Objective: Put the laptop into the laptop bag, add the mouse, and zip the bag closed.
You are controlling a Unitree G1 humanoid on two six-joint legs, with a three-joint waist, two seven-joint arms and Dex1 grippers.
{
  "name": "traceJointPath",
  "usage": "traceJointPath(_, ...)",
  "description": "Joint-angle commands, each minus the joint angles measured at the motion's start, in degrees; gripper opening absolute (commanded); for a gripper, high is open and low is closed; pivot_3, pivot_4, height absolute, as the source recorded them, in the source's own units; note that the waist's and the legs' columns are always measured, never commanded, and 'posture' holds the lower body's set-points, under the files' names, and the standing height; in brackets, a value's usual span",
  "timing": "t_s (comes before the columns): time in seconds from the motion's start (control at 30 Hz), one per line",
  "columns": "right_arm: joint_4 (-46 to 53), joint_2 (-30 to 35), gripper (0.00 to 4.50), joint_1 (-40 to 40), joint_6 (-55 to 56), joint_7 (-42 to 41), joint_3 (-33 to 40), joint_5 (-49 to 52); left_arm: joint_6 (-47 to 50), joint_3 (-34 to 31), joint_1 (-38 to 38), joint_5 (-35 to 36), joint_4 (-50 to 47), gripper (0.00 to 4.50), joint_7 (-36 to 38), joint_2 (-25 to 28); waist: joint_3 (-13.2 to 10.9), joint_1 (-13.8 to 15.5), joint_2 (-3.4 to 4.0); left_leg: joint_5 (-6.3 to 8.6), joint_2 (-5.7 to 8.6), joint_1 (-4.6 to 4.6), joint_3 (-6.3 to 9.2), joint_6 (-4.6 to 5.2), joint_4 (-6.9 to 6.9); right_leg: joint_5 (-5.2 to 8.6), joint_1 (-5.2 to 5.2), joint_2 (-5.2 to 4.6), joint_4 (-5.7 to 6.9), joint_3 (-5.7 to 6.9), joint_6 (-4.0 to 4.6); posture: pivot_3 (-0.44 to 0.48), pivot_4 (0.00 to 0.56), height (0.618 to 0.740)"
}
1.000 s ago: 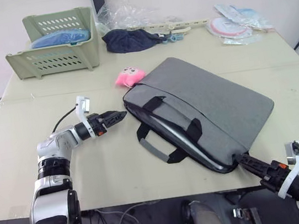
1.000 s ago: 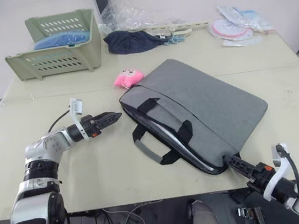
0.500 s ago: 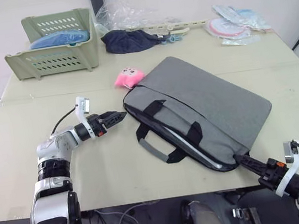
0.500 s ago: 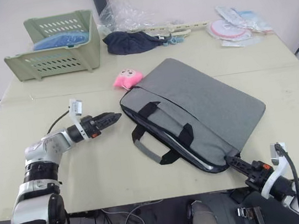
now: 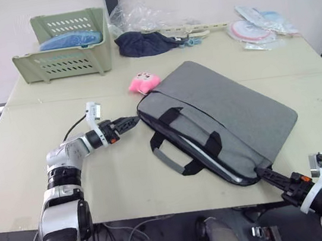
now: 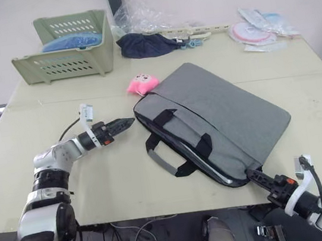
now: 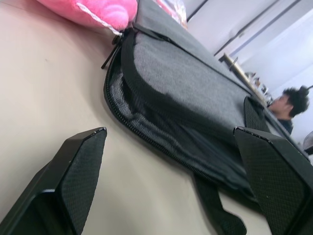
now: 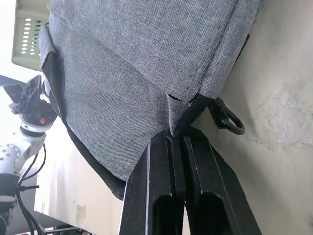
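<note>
Left eye view: left gripper at the far-left corner of the grey laptop bag, fingers spread (left wrist view shows them parted, facing the zipper beside a pink plush toy). Silver laptop edge inside the unzipped bag. Right wrist view: right gripper pinching the bag's near corner.

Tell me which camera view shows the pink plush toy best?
The left eye view: the pink toy sits whole beside the grey bag's corner. The right eye view shows the same. The left wrist view catches just its edge.
</note>
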State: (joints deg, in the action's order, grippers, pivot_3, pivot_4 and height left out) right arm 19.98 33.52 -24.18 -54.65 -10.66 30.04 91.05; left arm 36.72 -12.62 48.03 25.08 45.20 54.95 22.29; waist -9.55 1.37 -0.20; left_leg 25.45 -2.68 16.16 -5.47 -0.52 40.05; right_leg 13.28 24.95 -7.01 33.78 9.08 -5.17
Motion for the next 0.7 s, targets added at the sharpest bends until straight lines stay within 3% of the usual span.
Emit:
traceJointPath(0.03,0.2,0.4,0.03,-0.6,-0.4,-0.3,-1.3,-0.8,0.3,-0.5,2.8,0.8,5.4,4.5,-0.9,-3.9,0.0,0.1,-0.03,0.0,0.0,-0.04,0.02,0.01,0.01,-0.01,-0.07,0.0,-0.03,0.02,-0.01,0.0,0.15,0.74)
traceJointPath(0.3,0.5,0.3,0.03,-0.7,-0.3,0.2,-1.3,-0.8,-1.6,-0.7,7.3,-1.1,12.8,4.5,-1.9,-7.5,0.1,0.0,-0.07,0.02,0.0,-0.09,0.1,0.05,0.0,-0.02,-0.22,0.0,-0.13,0.11,-0.02,0.0,0.15,0.74)
traceJointPath(0.7,0.8,-0.1,0.03,-0.6,0.3,0.5,-2.4,-1.8,-4.7,-2.9,9.8,-0.9,17.6,4.5,-3.3,-8.4,0.3,0.0,-0.09,0.03,0.0,-0.1,0.15,0.05,0.0,-0.03,-0.25,0.0,-0.15,0.13,-0.02,0.0,0.15,0.74)
